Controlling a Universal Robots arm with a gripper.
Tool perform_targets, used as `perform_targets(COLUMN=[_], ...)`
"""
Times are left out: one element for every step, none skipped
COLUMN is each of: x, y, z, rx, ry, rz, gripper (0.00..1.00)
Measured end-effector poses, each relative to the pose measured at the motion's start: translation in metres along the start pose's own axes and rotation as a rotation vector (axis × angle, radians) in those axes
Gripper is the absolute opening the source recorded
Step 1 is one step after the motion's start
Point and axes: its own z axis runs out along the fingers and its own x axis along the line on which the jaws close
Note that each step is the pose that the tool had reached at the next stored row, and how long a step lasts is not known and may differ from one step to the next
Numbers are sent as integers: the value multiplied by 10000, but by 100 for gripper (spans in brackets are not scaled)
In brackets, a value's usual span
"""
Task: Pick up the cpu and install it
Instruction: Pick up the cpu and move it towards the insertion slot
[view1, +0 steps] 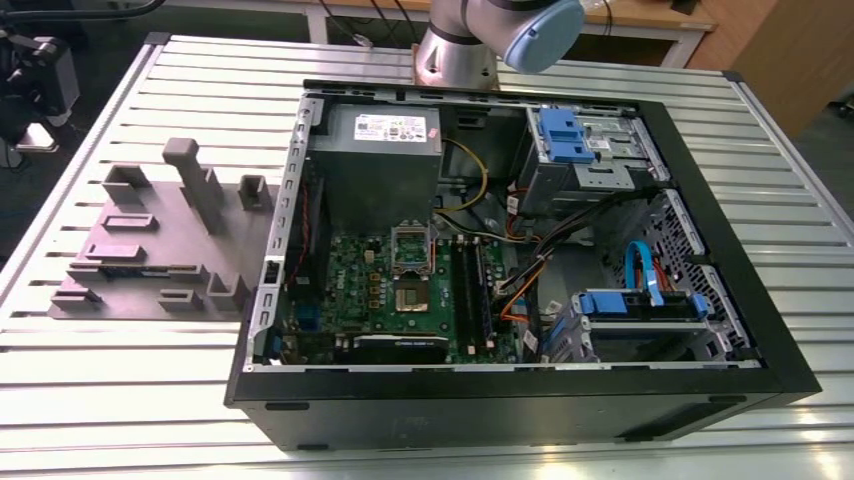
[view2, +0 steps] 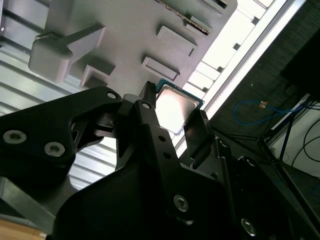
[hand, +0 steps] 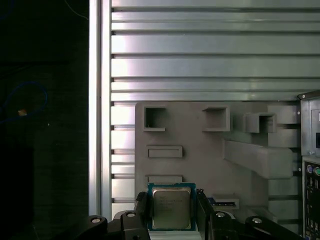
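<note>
**Gripper with cpu in hand**

Gripper (hand: 171, 199) fingers (hand: 141, 210) are narrowed onto two opposite edges of the cpu (hand: 171, 210). The chip sits squarely between them, flat face outward, over the grey fixture tray (view1: 160, 235). Tray lies at nine o'clock of the open computer case (view1: 534, 410). The motherboard socket (view1: 411, 293) is inside the case, well apart.

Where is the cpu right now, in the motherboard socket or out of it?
Out. In both wrist views the cpu sits gripped between the fingers over the grey holder tray.
</note>
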Motion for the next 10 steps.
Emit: perform_targets(x=[0,0,0,0,0,0,0,0,-1,-1], y=[0,0,0,1,1,1,1,2,2,2], z=[-1,-5,-12,-17,-22,-27,-33,-42,-50,-56], rx=[0,1,2,1,1,0,0,1,1,0], ry=[0,2,5,2,1,0,1,3,2,0], rz=[0,0,0,0,1,0,0,0,0,0], gripper=[47,47,47,47,47,47,47,47,47,47])
